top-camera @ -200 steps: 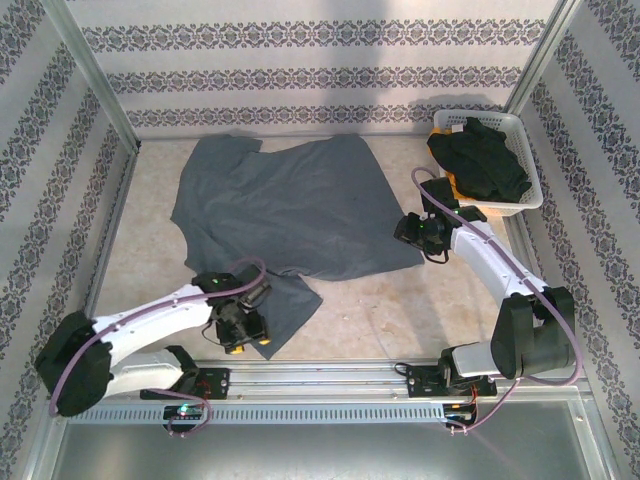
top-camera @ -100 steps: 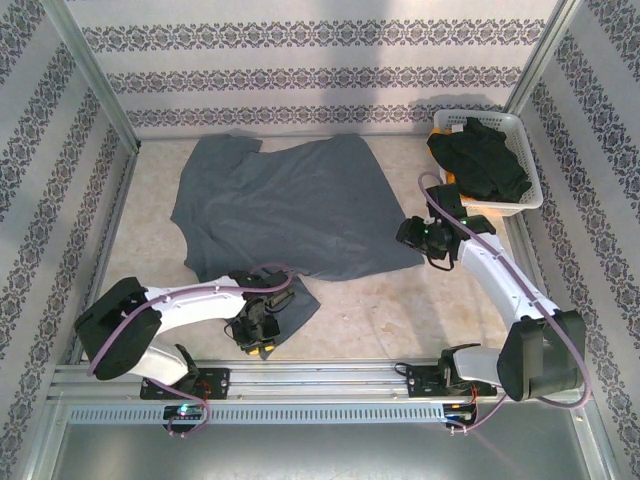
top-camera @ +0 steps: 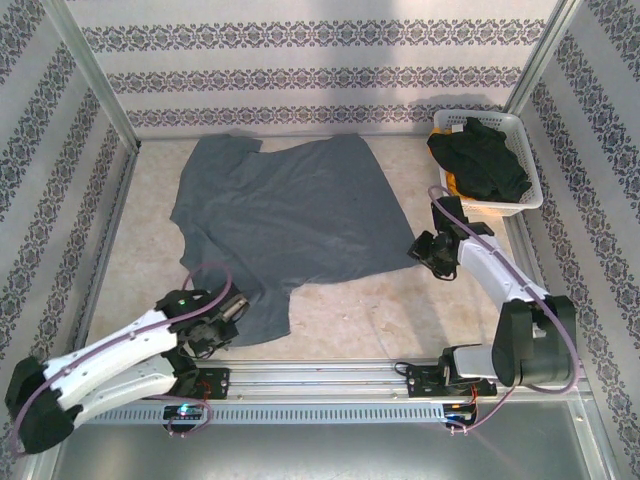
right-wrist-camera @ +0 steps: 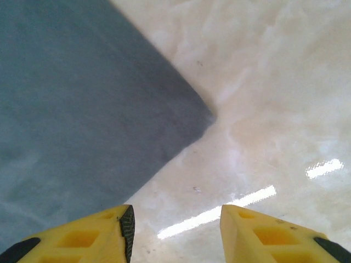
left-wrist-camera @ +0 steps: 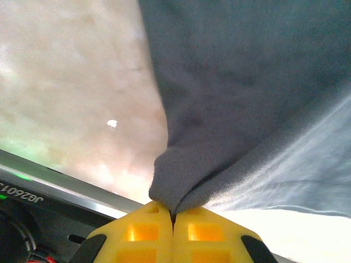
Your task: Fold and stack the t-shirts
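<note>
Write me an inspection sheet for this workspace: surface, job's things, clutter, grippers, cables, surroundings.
Surface: pale marbled table, glossy, bare near the arms.
Job's things: slate blue-grey t-shirt spread out, unfolded; black t-shirt heaped at far right; orange-yellow t-shirt peeking out beneath it.
Clutter: white lattice basket holding those two.
Grippers: left gripper shut on the blue-grey shirt's near edge; right gripper open, beside that shirt's right corner.
Cables: purple cable looping at the left wrist, another at the right.
Surroundings: patterned walls, metal frame, rail at the near edge.
</note>
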Available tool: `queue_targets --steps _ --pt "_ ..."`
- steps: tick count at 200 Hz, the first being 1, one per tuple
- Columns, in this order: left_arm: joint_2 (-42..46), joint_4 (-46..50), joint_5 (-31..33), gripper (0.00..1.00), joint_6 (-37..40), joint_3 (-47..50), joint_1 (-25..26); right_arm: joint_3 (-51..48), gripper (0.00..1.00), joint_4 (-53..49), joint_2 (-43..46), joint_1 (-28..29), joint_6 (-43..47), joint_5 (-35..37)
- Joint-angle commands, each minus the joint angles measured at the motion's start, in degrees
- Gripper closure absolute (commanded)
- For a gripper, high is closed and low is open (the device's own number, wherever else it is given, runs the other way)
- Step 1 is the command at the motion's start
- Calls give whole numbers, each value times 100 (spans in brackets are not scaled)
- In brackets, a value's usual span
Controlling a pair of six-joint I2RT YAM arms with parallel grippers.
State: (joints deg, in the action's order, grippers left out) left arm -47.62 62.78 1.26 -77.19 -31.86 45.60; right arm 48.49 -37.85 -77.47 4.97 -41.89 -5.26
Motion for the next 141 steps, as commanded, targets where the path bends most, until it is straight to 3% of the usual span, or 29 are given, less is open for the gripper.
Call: queue_targets --steps 1,104,141 --pt "260 721 501 100 -404 -75 -143 -119 54 53 -287 -40 -125 216" --pt "559 922 683 100 -574 -473 -210 694 62 458 -1794 -371 519 209" --pt "624 956 692 100 -620 -508 -210 624 74 379 -1993 -364 344 40"
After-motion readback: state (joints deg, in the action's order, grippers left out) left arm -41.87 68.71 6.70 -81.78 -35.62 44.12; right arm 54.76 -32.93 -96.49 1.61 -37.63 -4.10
